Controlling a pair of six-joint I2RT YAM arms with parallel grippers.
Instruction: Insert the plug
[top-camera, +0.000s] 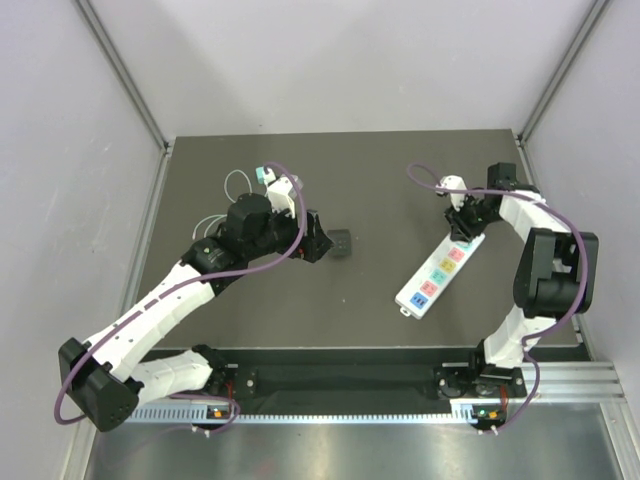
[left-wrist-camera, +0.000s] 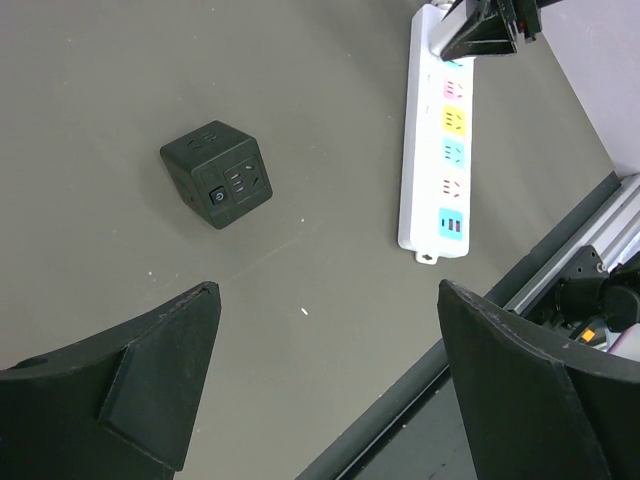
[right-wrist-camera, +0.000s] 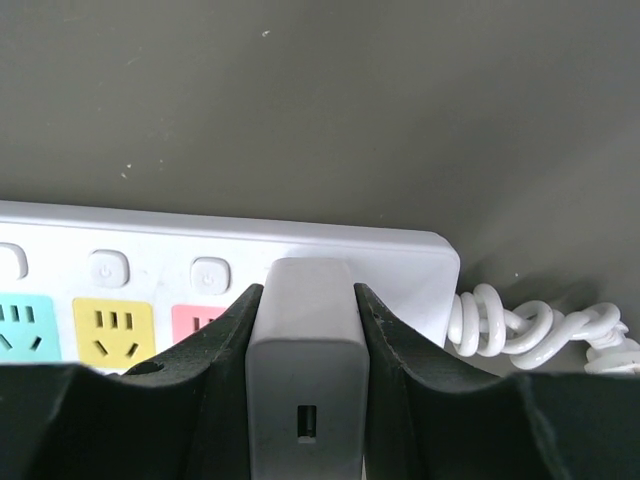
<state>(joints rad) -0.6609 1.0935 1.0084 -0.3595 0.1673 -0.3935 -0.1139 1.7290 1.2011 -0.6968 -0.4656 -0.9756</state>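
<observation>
Over the dark table (top-camera: 330, 300), holding the white plug (right-wrist-camera: 305, 380) clamped in the right gripper (right-wrist-camera: 307, 300) at the end socket of the power strip (top-camera: 440, 268), seemingly lining up for a straight push down, with the left gripper (left-wrist-camera: 328, 300) spread wide and empty.

Power strip (left-wrist-camera: 415, 200) and plug (right-wrist-camera: 305, 370) are white (sockets (left-wrist-camera: 455, 120) pink, yellow, teal, blue), cube (left-wrist-camera: 215, 172) black.

You see a smooth white plastic power strip (right-wrist-camera: 380, 250) with a slight gloss; the plug (right-wrist-camera: 305, 350) looks satin white plastic. Your table (left-wrist-camera: 90, 90) is matt dark grey, faintly speckled. The cube socket (left-wrist-camera: 215, 172) is matt black plastic, and the right gripper (right-wrist-camera: 306, 292) has fingers (right-wrist-camera: 430, 390) of the same
</observation>
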